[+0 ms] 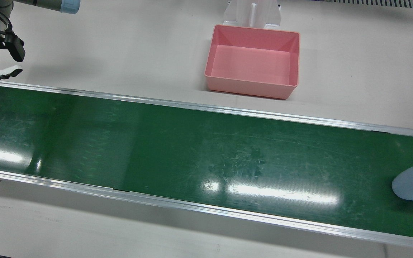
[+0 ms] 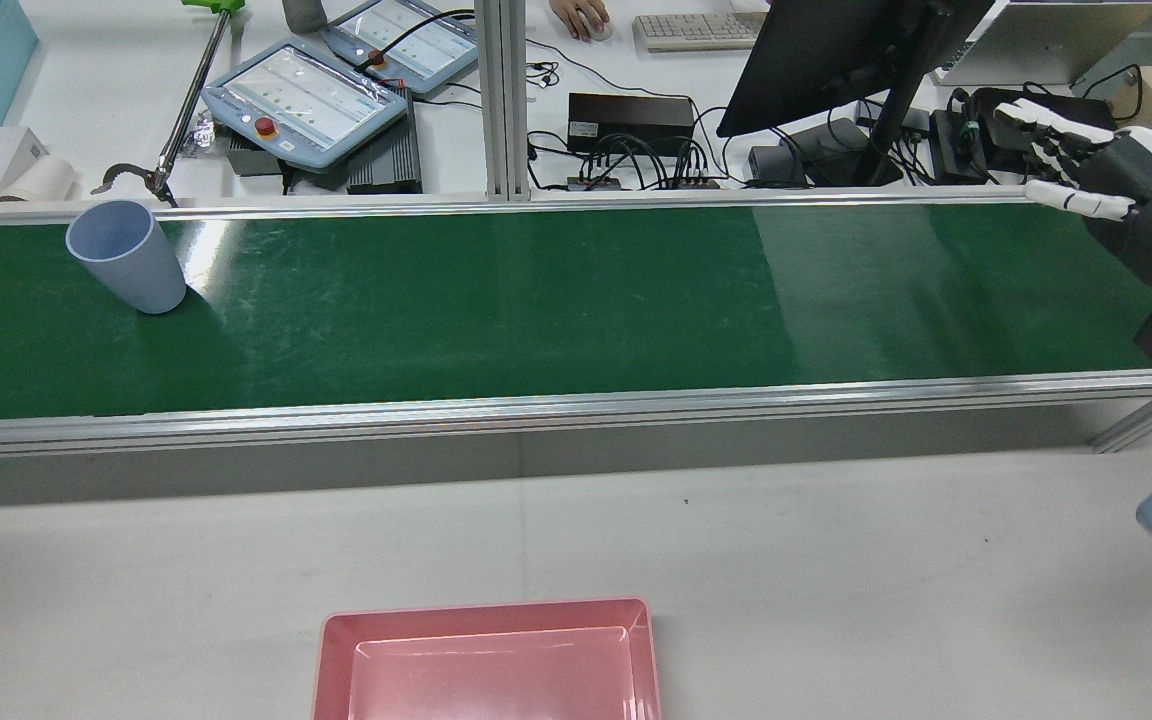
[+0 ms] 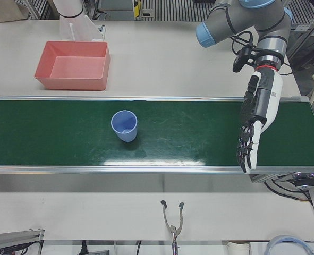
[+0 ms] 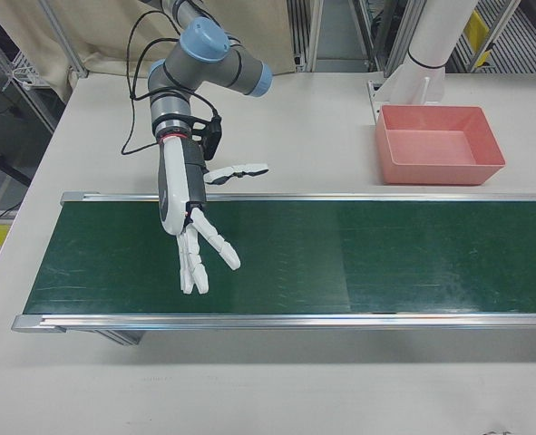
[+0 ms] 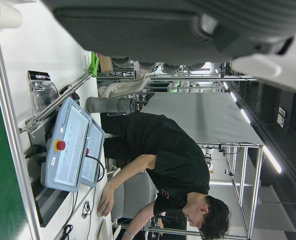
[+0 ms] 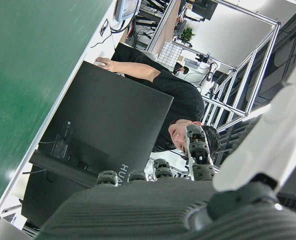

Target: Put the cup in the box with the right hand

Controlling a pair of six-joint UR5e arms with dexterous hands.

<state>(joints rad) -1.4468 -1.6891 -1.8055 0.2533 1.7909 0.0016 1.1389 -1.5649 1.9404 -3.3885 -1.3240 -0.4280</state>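
Observation:
A light blue cup stands upright on the green conveyor belt. It also shows in the rear view and the left-front view. The pink box sits empty on the white table behind the belt, also in the rear view, the left-front view and the right-front view. My right hand is open with its fingers spread, empty, above the belt's far end, a long way from the cup; it also shows in the rear view. My left hand is open and empty over the belt's other end.
Beyond the belt in the rear view are teach pendants, a monitor, cables and a green-handled grabber. Metal tongs lie on the front table. Aluminium rails run along both belt edges.

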